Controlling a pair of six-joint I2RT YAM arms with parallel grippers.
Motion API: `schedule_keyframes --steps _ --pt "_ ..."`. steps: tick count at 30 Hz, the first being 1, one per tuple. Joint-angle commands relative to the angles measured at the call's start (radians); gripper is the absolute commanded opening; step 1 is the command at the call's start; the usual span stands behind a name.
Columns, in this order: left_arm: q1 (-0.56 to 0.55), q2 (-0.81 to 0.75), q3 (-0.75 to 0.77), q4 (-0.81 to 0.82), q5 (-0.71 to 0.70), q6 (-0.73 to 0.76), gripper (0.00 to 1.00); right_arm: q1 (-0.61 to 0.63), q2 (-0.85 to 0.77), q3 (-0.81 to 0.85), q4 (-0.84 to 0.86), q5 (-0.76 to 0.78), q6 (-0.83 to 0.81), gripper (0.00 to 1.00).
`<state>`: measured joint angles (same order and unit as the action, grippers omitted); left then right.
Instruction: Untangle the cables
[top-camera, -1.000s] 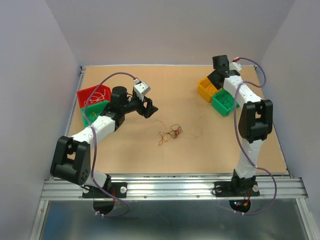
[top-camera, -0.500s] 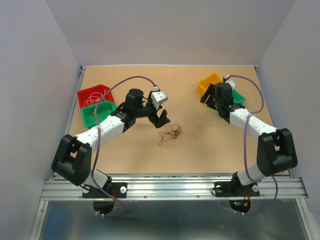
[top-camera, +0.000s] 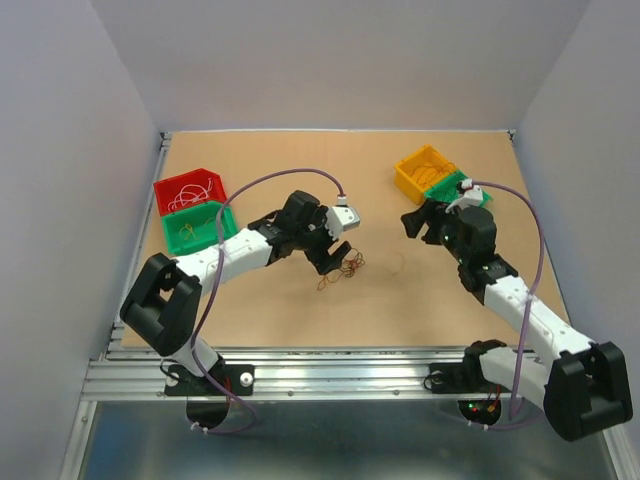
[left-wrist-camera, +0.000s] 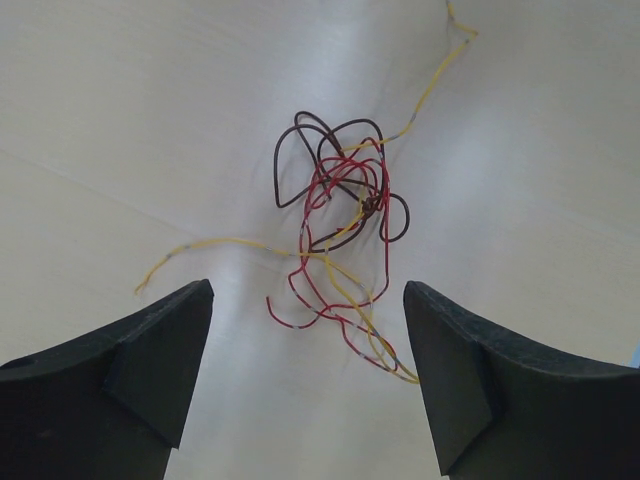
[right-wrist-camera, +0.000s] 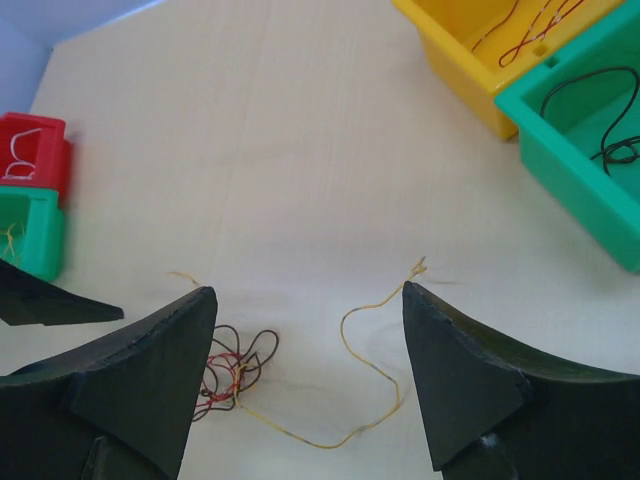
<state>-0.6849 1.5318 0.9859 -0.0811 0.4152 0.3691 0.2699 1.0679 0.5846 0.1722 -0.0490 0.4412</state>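
The cables (left-wrist-camera: 340, 205) lie in one small knot mid-table (top-camera: 260, 300), showing three colours: brown, red and yellow. A yellow tail trails toward the right gripper (right-wrist-camera: 308, 300), whose jaws are spread. The left gripper (left-wrist-camera: 305, 300) hangs over the knot, also spread. It is best to pinch one loose end, not the clump. There are four bins: red bin (top-camera: 165, 190), left green bin (top-camera: 172, 240), yellow bin (right-wrist-camera: 455, 65) and right green bin (right-wrist-camera: 560, 180).

No text, label, brand, number or sign could be read in any of the views.
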Motion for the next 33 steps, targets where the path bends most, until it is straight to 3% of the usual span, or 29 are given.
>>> schedule_keyframes --steps 1,6,7,8,10,11,16,28,30,33 --pt "-0.025 0.045 0.072 -0.075 -0.055 0.002 0.84 0.005 -0.083 -0.057 0.059 -0.009 -0.015 0.80" --pt "-0.068 0.067 0.080 -0.121 -0.056 0.028 0.71 0.005 -0.111 -0.063 0.020 0.040 -0.019 0.80" --pt "-0.080 0.083 0.079 -0.127 -0.061 0.031 0.65 0.005 -0.109 -0.062 0.018 0.038 -0.021 0.80" --pt "-0.084 0.093 0.085 -0.134 -0.067 0.036 0.56 0.005 -0.109 -0.060 0.018 0.031 -0.021 0.80" --pt "-0.085 0.116 0.100 -0.146 -0.087 0.039 0.25 0.005 -0.112 -0.062 0.018 0.026 -0.018 0.79" --pt "-0.085 0.122 0.105 -0.147 -0.092 0.040 0.00 0.005 -0.112 -0.062 0.018 0.023 -0.016 0.79" --pt "-0.079 0.044 0.083 -0.100 -0.104 0.062 0.00 0.005 -0.108 -0.075 0.064 -0.069 -0.059 0.78" --pt "-0.010 -0.384 -0.134 0.204 -0.035 0.028 0.00 0.011 0.000 -0.192 0.529 -0.689 -0.130 0.80" --pt "-0.001 -0.409 -0.145 0.222 -0.029 0.021 0.00 0.028 0.009 -0.187 0.539 -0.751 -0.147 0.87" --pt "0.002 -0.412 -0.147 0.224 -0.009 0.011 0.00 0.072 0.012 -0.192 0.564 -0.770 -0.186 0.89"
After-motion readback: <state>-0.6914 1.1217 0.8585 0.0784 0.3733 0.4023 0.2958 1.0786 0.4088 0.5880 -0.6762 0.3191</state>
